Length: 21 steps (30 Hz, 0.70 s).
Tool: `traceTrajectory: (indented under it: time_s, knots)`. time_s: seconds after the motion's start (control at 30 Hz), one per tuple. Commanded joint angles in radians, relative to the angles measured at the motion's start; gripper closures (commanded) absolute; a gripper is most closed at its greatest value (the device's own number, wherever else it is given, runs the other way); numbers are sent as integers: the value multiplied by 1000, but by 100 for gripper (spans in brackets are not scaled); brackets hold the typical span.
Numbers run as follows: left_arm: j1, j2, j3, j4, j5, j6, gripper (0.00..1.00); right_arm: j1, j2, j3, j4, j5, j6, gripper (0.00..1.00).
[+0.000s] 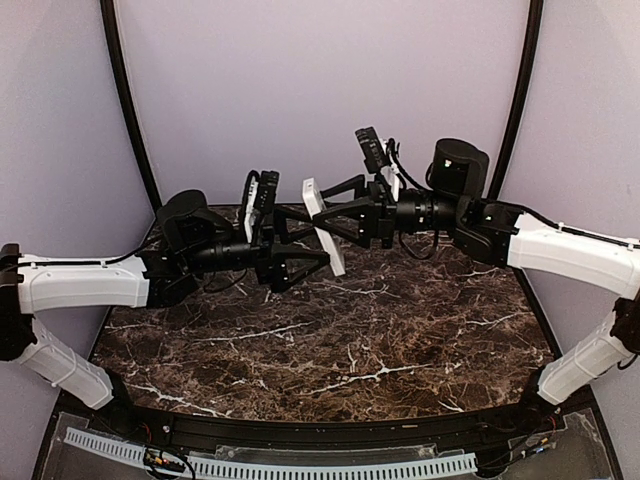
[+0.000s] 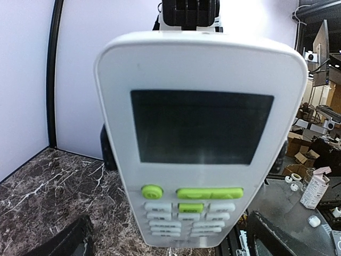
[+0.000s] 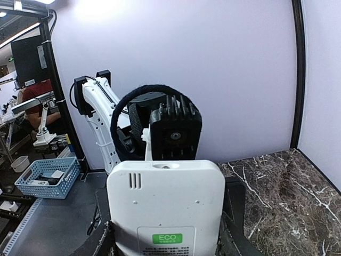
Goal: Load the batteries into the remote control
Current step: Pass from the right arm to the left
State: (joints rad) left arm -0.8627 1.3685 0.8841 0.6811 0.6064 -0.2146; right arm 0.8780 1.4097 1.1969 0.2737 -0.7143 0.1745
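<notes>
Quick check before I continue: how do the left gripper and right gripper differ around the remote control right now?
The right gripper is shut on the sides of the remote control; the left gripper has its jaws wide open, gripping nothing. The right gripper faces the remote's back with its ECO label; the left gripper faces the front, with the display and green buttons. Both are raised above the table, pointing at each other.

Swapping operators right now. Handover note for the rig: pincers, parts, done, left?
Right pincer: shut on the remote control, holding it in the air over the table.
Left pincer: open, straddling the remote's button end.
Batteries: in no view.
Done: remote is up, display facing the left wrist camera.
Left: find the batteries, then load them.
</notes>
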Motion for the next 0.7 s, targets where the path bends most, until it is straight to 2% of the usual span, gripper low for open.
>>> traceTrajectory:
  time_s: [0.0, 0.17, 0.43, 0.5, 0.67]
  knots:
    - [-17, 17, 39, 86, 47, -39, 1, 10, -25, 0, 86, 21, 23, 76]
    - [-32, 46, 68, 86, 58, -39, 3, 12, -21, -2, 85, 30, 24, 76]
    - [-33, 63, 75, 113, 66, -55, 25, 12, -20, -5, 72, 30, 19, 76]
    - [-34, 59, 74, 117, 59, -57, 34, 12, -19, -5, 70, 29, 19, 76]
    - [-33, 54, 68, 115, 42, -62, 49, 12, -17, -10, 71, 26, 19, 76]
